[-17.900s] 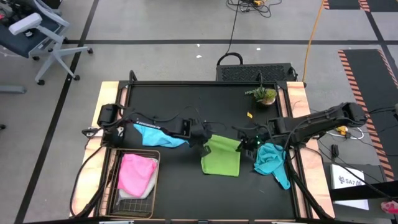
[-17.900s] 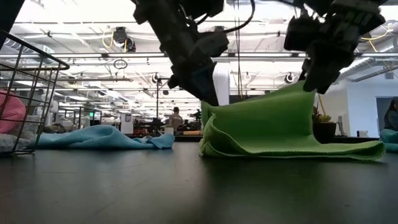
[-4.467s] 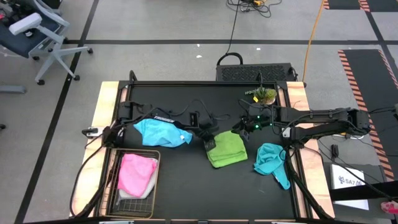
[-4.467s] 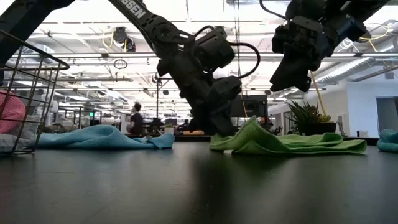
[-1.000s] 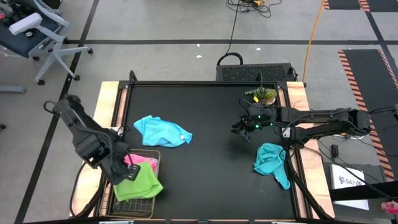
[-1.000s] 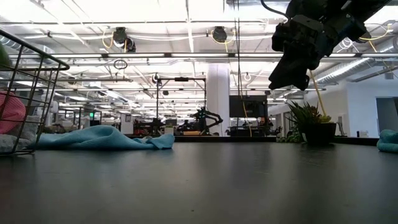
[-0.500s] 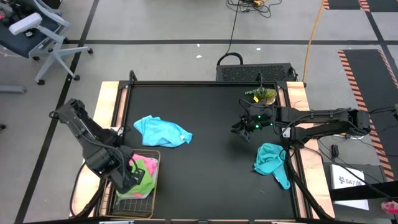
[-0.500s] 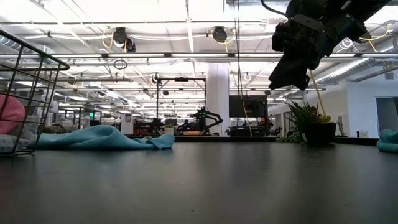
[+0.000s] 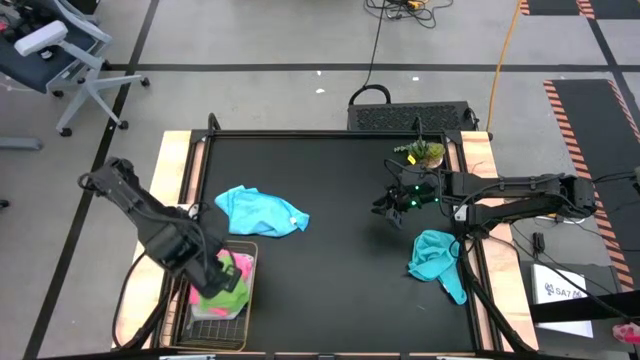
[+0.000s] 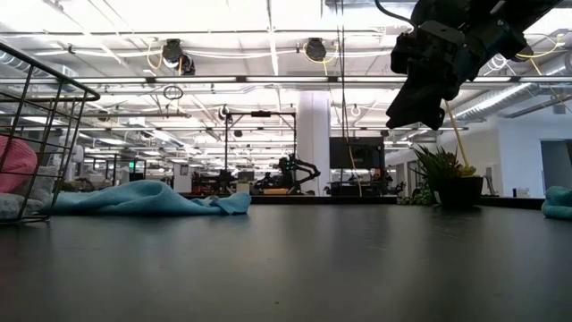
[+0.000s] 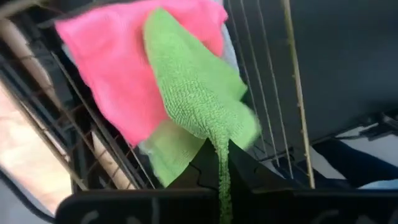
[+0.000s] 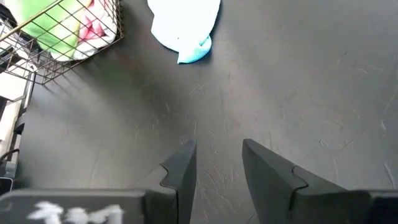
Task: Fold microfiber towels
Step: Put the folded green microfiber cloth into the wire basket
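Note:
The lime green towel (image 11: pixel 193 106) hangs bunched from my shut left gripper (image 9: pixel 213 275) over the wire basket (image 9: pixel 245 312) at the table's near left. Under it in the basket is the pink towel (image 11: pixel 118 68), with a pale one below. The light blue towel (image 9: pixel 260 210) lies crumpled on the table beyond the basket. The teal towel (image 9: pixel 435 255) lies rumpled at the right edge, one end drooping toward the near side. My right gripper (image 12: pixel 217 168) hovers open above bare table, right of centre and clear of everything. My left gripper pinches a thin bunched fold of the green towel (image 11: pixel 222 177) between its two fingers, which come from above and point down. The towel hangs below the fingers. Its lower part lies on the pink towel (image 9: pixel 241 264) in the basket.
A small potted plant (image 9: pixel 425 152) stands at the far right of the black table top (image 9: pixel 330 270). The basket's wire walls (image 10: pixel 45 134) rise at the near left. Bare table lies between the light blue and teal towels.
My left gripper has carried the green towel well toward the table's left and raised it over the basket. The towel, first spread over the middle of the table, now sits bunched on the pink towel. My right arm has moved a little.

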